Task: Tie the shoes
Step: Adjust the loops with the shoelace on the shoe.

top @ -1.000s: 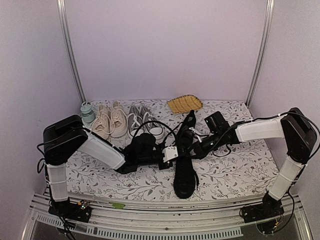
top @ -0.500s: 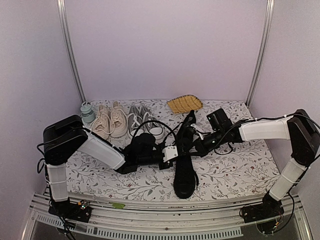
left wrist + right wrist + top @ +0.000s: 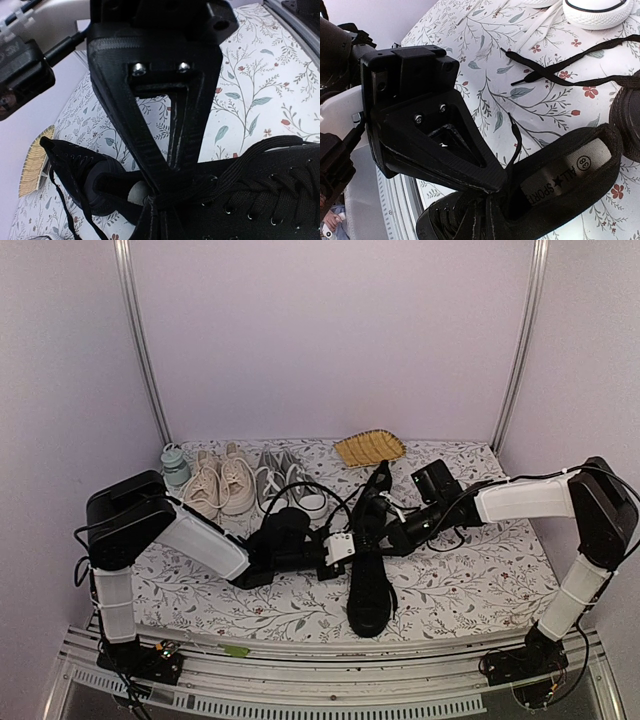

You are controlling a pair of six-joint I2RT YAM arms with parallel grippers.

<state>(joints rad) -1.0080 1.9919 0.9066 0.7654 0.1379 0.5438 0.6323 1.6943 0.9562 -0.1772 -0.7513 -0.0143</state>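
- Right gripper [image 3: 388, 537] has shifted slightly left; fingers together at the shoe collar.
- Left gripper [image 3: 159, 199]: fingers together on laces [image 3: 260, 150].
- Black shoes [image 3: 370, 590] lie at frame centre on floral table cover [image 3: 480, 580], before lilac walls [image 3: 330, 340].
- Insole label [image 3: 560, 177] shows only in the right wrist view.

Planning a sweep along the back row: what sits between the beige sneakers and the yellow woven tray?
The grey sneakers with white toe caps, right beside the beige sneakers; the top external view shows it.
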